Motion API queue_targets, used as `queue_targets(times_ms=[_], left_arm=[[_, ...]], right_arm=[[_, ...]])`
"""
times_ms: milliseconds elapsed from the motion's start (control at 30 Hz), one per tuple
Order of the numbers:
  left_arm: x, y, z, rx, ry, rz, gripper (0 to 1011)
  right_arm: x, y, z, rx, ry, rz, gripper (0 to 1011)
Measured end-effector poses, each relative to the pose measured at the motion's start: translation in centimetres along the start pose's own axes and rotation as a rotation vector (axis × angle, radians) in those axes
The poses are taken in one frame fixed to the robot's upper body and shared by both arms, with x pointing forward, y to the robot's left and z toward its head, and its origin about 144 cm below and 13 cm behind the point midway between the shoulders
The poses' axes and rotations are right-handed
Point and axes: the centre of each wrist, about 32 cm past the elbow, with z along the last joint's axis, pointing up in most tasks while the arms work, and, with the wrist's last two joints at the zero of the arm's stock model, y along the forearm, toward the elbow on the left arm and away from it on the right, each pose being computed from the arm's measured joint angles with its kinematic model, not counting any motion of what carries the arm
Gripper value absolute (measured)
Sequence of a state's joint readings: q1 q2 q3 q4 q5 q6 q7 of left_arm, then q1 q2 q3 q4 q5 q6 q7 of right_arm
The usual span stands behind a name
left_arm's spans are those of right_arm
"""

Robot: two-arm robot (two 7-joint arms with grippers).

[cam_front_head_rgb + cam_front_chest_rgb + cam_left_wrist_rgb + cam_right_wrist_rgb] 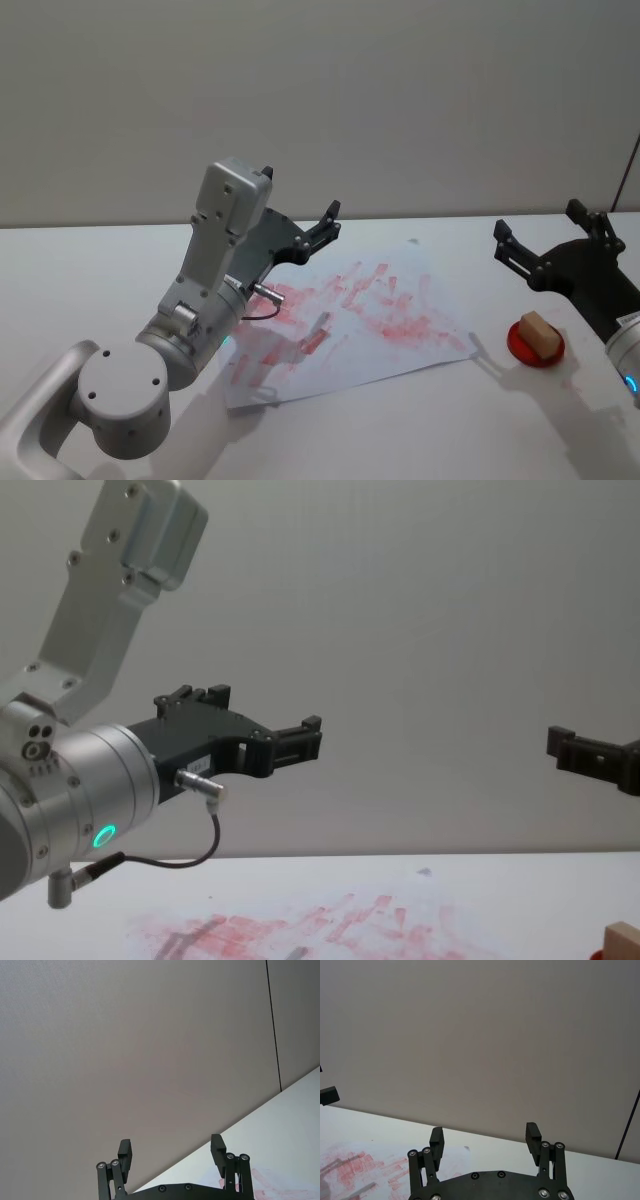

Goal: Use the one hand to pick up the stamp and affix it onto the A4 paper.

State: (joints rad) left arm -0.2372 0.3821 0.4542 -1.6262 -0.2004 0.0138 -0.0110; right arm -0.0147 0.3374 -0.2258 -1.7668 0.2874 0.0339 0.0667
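Soft, even light, perhaps overhead; faint shadows.

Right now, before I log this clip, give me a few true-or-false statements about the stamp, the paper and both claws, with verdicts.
1. The stamp stands on the table, beside the A4 paper and not on it. True.
2. The right claw is shut on the stamp. False: it is open, up in the air, holding nothing.
3. The A4 paper is unmarked. False: pale red prints cover much of it.
4. The left claw is open and raised over the paper. True.
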Motion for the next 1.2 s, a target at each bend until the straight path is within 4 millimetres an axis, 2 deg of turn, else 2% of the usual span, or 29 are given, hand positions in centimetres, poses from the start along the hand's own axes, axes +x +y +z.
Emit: queue_targets(times_ms=[1200], left_arm=[[0.00, 0.00, 0.00, 0.000, 0.000, 0.000, 1001]], right_arm=[[0.00, 0.00, 0.00, 0.000, 0.000, 0.000, 1001]])
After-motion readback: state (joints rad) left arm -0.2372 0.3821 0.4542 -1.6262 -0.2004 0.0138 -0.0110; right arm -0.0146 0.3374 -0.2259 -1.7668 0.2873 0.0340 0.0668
